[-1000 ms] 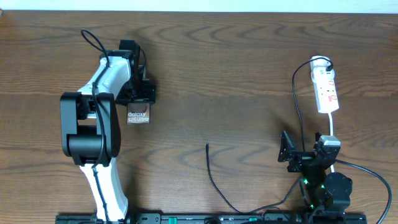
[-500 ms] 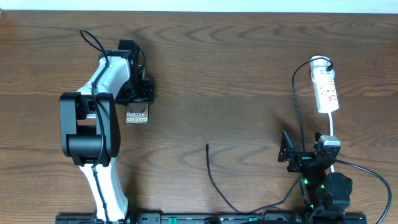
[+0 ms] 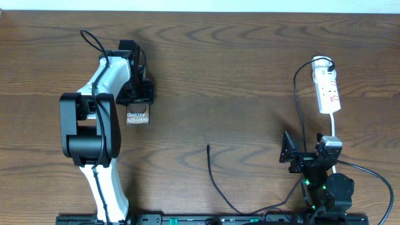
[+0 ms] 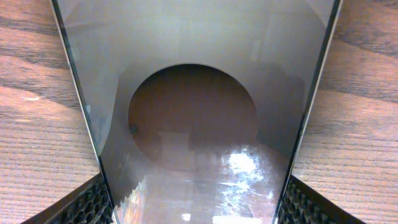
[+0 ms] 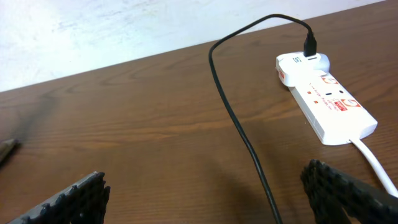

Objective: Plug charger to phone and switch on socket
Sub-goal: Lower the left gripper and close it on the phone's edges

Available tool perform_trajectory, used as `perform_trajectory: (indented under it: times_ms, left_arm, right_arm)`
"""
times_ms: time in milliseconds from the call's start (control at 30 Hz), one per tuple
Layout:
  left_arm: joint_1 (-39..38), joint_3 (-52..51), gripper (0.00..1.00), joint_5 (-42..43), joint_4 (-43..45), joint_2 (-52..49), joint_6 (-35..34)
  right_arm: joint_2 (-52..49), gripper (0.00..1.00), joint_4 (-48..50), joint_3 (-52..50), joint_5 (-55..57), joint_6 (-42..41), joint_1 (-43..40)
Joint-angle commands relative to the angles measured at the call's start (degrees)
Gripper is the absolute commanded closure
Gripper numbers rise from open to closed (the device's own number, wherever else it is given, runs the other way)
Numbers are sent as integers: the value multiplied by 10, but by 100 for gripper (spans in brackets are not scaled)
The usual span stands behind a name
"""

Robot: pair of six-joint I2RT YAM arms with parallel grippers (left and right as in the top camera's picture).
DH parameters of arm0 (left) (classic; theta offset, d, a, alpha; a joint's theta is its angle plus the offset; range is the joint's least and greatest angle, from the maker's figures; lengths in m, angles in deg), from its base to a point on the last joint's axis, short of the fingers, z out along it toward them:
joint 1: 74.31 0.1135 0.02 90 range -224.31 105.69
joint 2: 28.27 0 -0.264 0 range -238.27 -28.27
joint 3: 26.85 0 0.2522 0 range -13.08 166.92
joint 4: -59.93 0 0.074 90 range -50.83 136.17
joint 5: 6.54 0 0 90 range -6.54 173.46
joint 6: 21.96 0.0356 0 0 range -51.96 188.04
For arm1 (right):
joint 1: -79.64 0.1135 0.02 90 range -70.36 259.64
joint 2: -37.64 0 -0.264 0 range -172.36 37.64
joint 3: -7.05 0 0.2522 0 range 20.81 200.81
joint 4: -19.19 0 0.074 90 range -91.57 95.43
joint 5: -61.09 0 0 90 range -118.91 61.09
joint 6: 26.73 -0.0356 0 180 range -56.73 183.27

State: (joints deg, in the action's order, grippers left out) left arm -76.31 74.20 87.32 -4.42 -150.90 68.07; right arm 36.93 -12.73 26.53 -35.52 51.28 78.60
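Phone [image 3: 138, 116]: far to the left of the socket [image 3: 328, 92], between my left fingers [image 4: 87, 208]. The pads sit at its long edges; whether they clamp it I cannot tell. My right fingers [image 5: 68, 202] stand wide apart, empty, near the socket on my base's side. A good grip squeezes both edges squarely. Only the overhead shows the charger [image 3: 208, 149] tip lying loose, left of the socket. The right wrist shows a black plug in the socket's rounded end more plainly.
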Motion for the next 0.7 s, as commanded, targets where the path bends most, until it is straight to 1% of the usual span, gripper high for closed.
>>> perform_trajectory:
  times_ms: [0,433,533,667]
  left_arm:
    - [1,-19,30,10,2,-15,2]
    - [1,-19,32,10,2,-15,2]
    - [1,-19,36,10,2,-15,2]
    - [1,-19,36,10,2,-15,2]
  right_arm:
    - [3,1,0,-2,1,-6,4]
    - [3,1,0,-2,1,-6,4]
    - [3,1,0,-2,1,-6,4]
    - [3,1,0,-2,1,-6,4]
